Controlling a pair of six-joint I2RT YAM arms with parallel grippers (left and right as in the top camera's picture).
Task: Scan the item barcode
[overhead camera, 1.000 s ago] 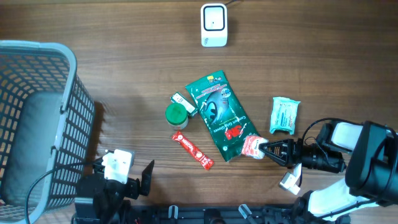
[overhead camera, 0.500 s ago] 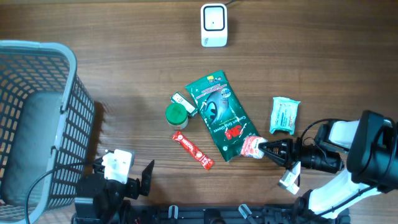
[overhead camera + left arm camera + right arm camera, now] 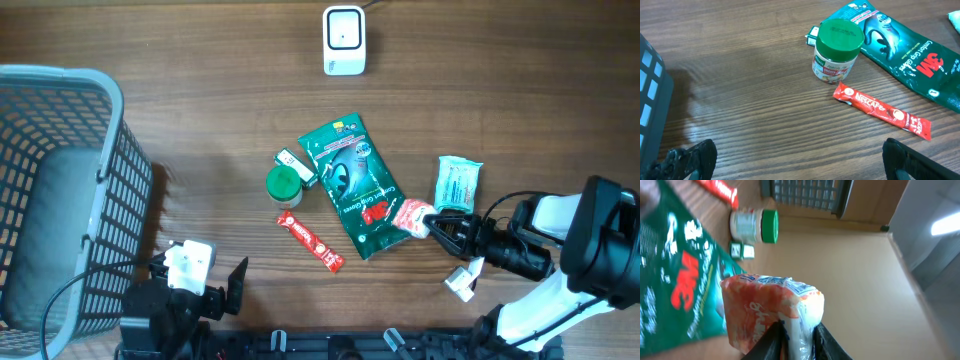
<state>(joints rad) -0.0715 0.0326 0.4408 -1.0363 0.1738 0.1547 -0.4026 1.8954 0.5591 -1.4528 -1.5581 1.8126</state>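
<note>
Red-and-white packet [image 3: 410, 217]: held in the air above the near right of the table [image 3: 200, 100], its left end over the near right corner of the green 3M pouch [image 3: 355, 185].
Grip: the right gripper [image 3: 432, 226] is pinched narrowly on the packet's right end. The right wrist view shows both fingers pressed against its sealed edge.
Axis: the packet runs roughly left to right, in line with the fingers.
Scanner [image 3: 343, 40]: white, at the far edge, well apart, far and left of the packet.
Nearer arm: the right, judged to be the one to carry the packet.
Left gripper [image 3: 795, 167]: spread wide, holding nothing, near left beside the basket [image 3: 60, 190].
</note>
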